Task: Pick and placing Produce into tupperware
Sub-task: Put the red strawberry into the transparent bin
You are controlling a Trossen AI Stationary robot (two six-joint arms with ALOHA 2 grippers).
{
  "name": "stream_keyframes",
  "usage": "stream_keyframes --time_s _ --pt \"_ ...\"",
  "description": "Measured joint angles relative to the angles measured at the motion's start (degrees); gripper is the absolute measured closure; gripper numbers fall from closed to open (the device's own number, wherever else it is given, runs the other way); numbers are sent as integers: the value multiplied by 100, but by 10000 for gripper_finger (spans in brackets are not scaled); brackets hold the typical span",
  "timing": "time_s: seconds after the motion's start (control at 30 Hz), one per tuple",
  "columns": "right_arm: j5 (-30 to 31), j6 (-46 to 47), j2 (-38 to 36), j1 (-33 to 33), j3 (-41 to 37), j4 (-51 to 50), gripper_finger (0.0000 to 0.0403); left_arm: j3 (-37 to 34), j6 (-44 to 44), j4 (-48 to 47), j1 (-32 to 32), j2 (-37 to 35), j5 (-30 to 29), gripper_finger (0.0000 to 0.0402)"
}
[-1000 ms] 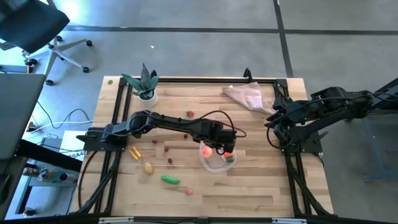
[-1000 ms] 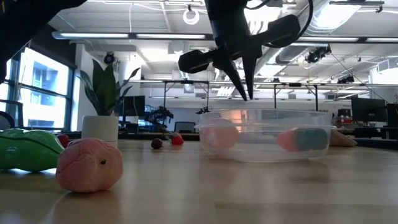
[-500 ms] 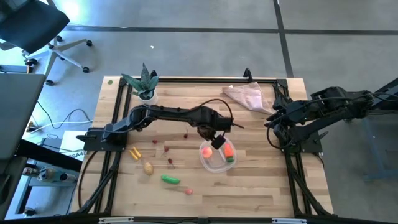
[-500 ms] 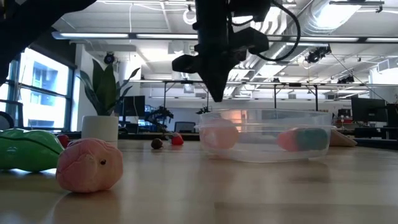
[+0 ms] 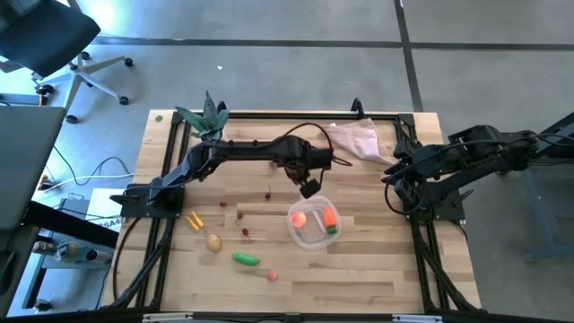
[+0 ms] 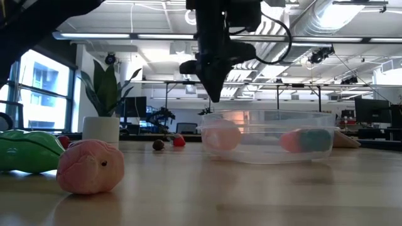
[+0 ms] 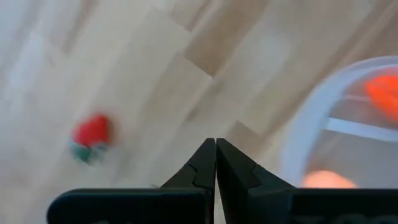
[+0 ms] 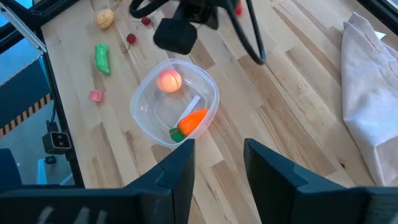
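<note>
Now lifted clear, left gripper (image 5: 309, 187) pinched closed and empty, moved from over the tupperware (image 5: 314, 225) to its 11 o'clock, carrot (image 5: 329, 218) inside, right gripper (image 8: 217, 162) parted, parked.

I count one clear tupperware (image 5: 314, 226) on my counter (image 5: 386, 269), and two pieces of produce lie inside it: one pink-red round piece (image 5: 299, 218) and one orange carrot (image 5: 329, 218). Outside the tupperware I count one green pod (image 5: 246, 259), one beige potato (image 5: 214, 242), one yellow piece (image 5: 194, 220), one small pink piece (image 5: 272, 276) and about five tiny dark-red bits. There is one potted plant (image 5: 209, 118) and one pinkish cloth (image 5: 354, 138). I have two pincers.
</note>
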Motion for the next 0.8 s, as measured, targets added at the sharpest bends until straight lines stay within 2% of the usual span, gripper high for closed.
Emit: stream_keyframes --time_s 0.3,0.5,0.8 --pt "0 -1 1 0 0 0 272 0 1010 11 183 21 -97 397" --pt "-1 -2 2 0 0 0 272 0 1161 384 259 23 -61 399" --pt "-1 -1 2 0 0 0 272 0 1210 -585 498 -107 -33 394"
